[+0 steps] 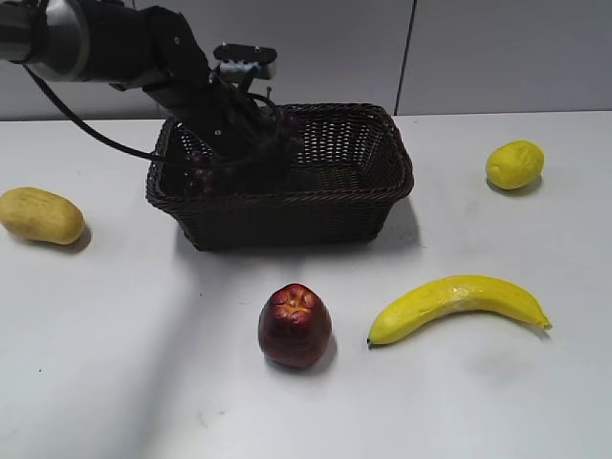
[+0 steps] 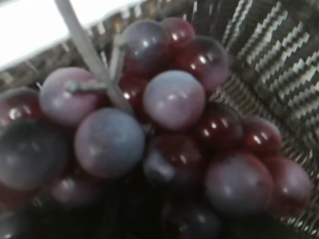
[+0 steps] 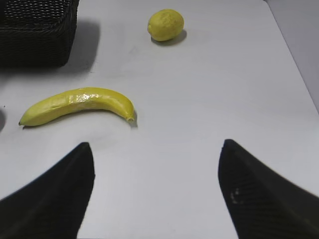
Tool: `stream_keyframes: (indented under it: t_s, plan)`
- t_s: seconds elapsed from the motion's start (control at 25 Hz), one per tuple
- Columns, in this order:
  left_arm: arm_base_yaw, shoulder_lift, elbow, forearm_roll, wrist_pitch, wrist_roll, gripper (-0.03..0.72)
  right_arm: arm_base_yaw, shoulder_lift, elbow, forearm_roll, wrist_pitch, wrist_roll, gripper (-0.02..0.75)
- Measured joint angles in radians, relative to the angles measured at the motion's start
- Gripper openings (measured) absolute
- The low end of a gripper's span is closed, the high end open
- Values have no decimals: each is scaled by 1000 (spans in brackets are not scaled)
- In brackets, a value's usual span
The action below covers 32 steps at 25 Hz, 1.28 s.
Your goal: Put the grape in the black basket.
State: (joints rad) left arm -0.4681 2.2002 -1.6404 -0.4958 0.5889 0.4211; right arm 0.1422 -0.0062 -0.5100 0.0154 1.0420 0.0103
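Inside the black basket [image 1: 363, 206], grape [image 2: 164, 129] against left end effector [image 1: 229, 153], grip unclear.

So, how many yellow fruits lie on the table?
3: a banana front right, a lemon far right, one oval fruit at the left edge. The basket may hide others.

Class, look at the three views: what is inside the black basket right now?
The left gripper reaches into the basket, with the grapes over the woven inside. The arm and front wall cover part of the floor, so anything else there is hidden.
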Motion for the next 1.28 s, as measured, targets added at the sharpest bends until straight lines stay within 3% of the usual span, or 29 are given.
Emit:
stream_keyframes:
  t_s: [0.12,0.2,0.48,1.04,1.28]
  plan:
    - [-2,-2,-1,0,33,0,559,0,0,0,0,0,0,589]
    - [-2,-15,-3,0,51,0,624,0,0,0,0,0,0,589]
    - [2,-197,-3,40,159,-15,618,0,0,0,0,0,0,589]
    - [78,-604,-4,468,596,-318,618,0,0,0,0,0,0,589]
    - [138,-639,33,506,624,-354,617,0,0,0,0,0,0,589]
